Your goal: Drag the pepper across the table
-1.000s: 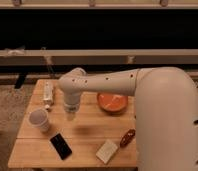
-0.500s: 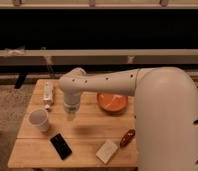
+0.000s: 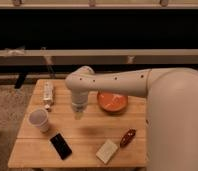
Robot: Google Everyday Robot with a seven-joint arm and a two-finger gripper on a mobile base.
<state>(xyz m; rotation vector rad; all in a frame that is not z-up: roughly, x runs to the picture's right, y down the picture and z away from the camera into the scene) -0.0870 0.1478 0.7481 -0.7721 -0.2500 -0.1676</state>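
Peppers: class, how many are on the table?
1. The pepper lies near the table's front right edge, beside a pale block; the arm may hide more. The gripper hangs over the table's middle, left of the orange bowl.

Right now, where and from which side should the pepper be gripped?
Likely the middle of the pepper, from straight above, across its narrow width: it lies flat and slanted on the table, ends tapered, a pale block close beside it. The gripper hangs above mid-table, beside the orange bowl.
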